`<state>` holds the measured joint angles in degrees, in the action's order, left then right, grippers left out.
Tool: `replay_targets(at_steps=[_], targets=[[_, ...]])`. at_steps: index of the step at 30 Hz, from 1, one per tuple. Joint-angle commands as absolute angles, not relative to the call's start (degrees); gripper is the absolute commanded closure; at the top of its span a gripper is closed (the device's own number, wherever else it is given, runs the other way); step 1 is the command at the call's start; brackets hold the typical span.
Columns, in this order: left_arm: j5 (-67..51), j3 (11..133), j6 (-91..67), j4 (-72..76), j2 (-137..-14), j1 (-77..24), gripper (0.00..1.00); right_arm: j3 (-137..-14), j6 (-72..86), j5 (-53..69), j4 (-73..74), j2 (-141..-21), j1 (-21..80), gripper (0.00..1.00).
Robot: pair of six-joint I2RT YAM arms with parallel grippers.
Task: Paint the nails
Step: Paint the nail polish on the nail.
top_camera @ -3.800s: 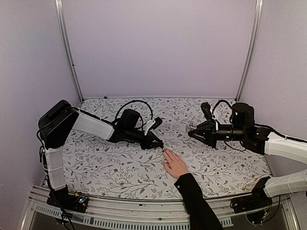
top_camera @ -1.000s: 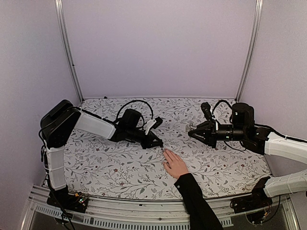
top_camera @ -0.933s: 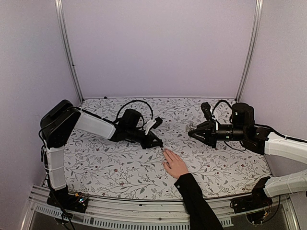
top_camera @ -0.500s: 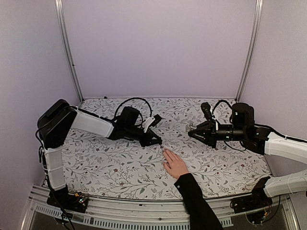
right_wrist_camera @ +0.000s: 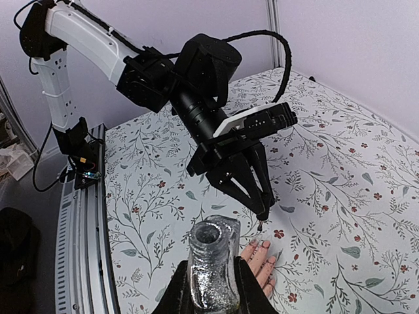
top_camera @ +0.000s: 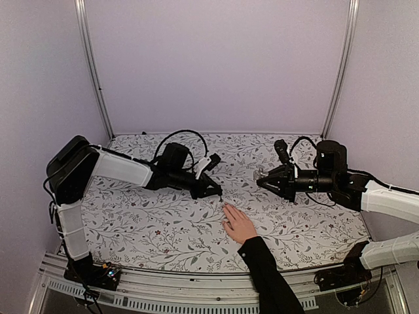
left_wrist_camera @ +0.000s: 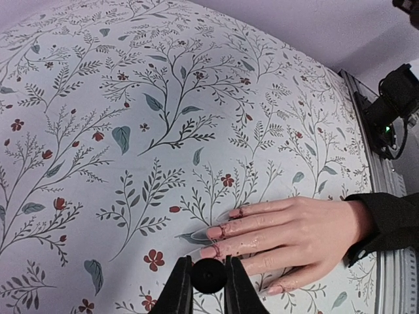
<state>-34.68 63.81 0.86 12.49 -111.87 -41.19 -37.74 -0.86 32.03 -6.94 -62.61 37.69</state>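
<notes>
Pale lilac walls [top_camera: 216,59], two metal corner posts [top_camera: 91,65] — floral-patterned tabletop [top_camera: 163,229], evenly lit.

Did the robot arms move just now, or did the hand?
The left gripper, shut on the brush, drew back and up slightly, a bit farther from the hand. Nothing was grabbed or let go. The right gripper, the bottle it holds, and the hand stayed put.
</notes>
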Motion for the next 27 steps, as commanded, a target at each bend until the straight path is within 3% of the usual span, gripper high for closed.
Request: replay_targets(at_steps=[1, 27], targets=[[-36.54, 63.70, 2.26, 11.88, -111.71, -42.20, 1.00, -37.20, -0.44, 32.07, -8.26, -61.61, 37.27, 1.00], [-34.35, 65.22, 0.92, 11.68, -115.41, -42.77, 1.00, -37.18, -0.44, 32.15, -8.44, -61.86, 37.29, 1.00]])
